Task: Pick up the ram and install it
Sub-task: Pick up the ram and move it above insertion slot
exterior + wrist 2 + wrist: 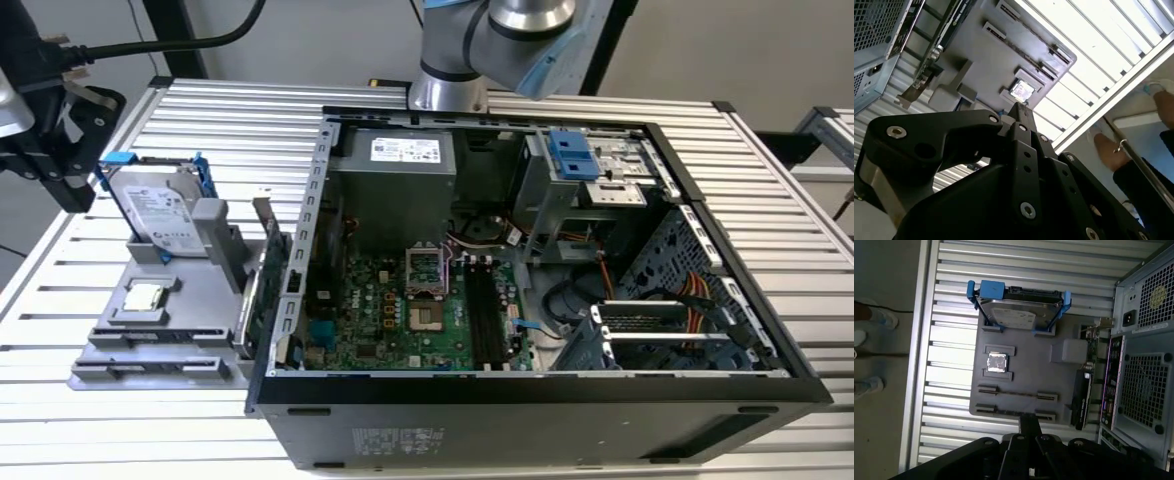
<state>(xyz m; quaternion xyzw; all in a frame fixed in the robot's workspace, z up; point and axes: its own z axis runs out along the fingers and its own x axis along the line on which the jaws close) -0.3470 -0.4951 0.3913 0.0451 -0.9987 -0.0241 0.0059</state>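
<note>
Gripper (1029, 422) is hovering over the gray tray (1064, 375), its fingers pressing together with nothing between them. Ram (1016, 393) is sitting edge-on between tray brackets, just beyond the fingertips. Processor chip (997, 362) is lying farther off. Hard drive (1016, 315) is standing farthest. Computer case (1144, 365) is lying beside the tray.

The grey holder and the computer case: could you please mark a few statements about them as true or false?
1. The hard drive stands upright in the grey holder. True.
2. The square chip lies inside the computer case. False: it rests in a recess of the holder.
3. The case is open, showing the motherboard. True.
4. The gripper is inside the case. False: in the first wrist view it points at the holder, outside the case.
</note>
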